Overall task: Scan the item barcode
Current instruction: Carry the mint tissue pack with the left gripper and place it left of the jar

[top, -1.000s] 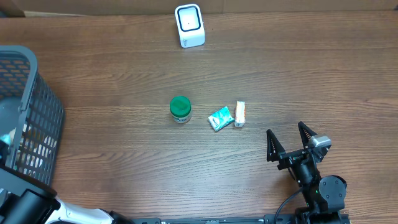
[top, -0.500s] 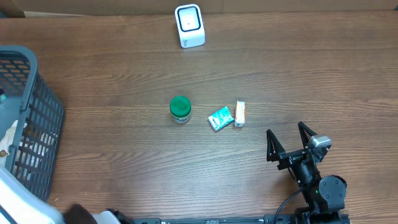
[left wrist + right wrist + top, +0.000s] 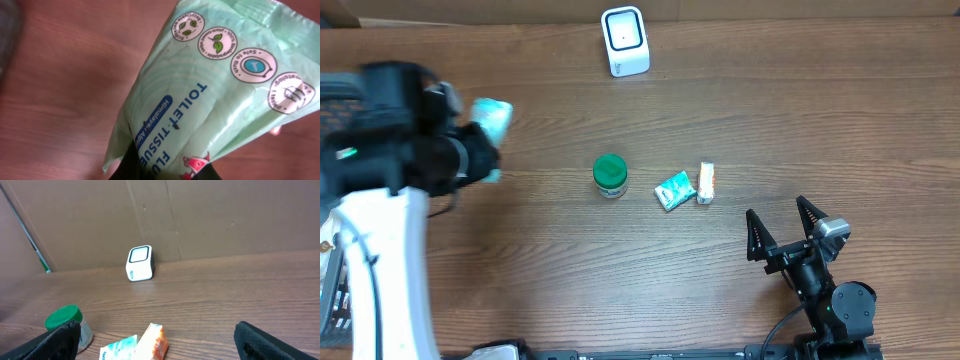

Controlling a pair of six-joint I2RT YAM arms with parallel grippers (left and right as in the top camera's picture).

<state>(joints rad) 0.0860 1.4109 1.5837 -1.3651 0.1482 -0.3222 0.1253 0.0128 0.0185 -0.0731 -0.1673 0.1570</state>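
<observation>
My left gripper (image 3: 478, 140) is shut on a pale green packet of toilet tissue (image 3: 493, 116), held in the air over the left part of the table. In the left wrist view the packet (image 3: 210, 85) fills the frame, printed side up, and my dark fingertips (image 3: 131, 165) pinch its lower end. No barcode shows on it. The white scanner (image 3: 624, 40) stands at the far edge of the table, well right of the packet, and shows again in the right wrist view as a scanner (image 3: 139, 263) against the cardboard wall. My right gripper (image 3: 785, 228) is open and empty near the front right.
A grey mesh basket (image 3: 328, 290) stands at the left edge, mostly behind my left arm. A green-lidded jar (image 3: 610, 175), a teal packet (image 3: 674, 189) and a small orange-and-white box (image 3: 706, 183) lie mid-table. A cardboard wall (image 3: 200, 215) backs the table.
My left arm has risen out of the basket and swung right over the table with the tissue packet in its grip. The right arm has stayed still.
</observation>
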